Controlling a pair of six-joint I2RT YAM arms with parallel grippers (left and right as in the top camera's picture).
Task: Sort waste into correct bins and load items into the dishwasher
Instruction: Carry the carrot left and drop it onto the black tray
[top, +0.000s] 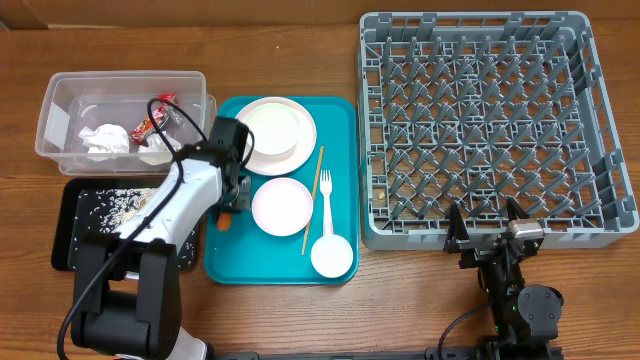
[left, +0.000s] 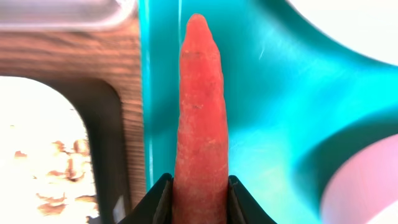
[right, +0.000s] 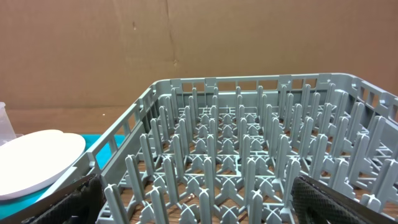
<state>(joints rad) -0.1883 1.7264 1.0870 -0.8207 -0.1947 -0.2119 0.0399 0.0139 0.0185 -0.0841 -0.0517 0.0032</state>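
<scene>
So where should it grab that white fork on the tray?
Probably mid-handle, from straight above, closing across its narrow width. The fork lies flat on the teal tray, with the cup at its handle end and the chopstick close alongside.

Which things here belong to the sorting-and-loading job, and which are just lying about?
Job: carrot in left hand, napkins, wrapper, rice, clear tub, black tray, plate, bowl, cup, fork, chopstick, dish rack.
Lying about: teal tray, cardboard backdrop.

White-shelled left arm (top: 186, 200), black joints and base
</scene>
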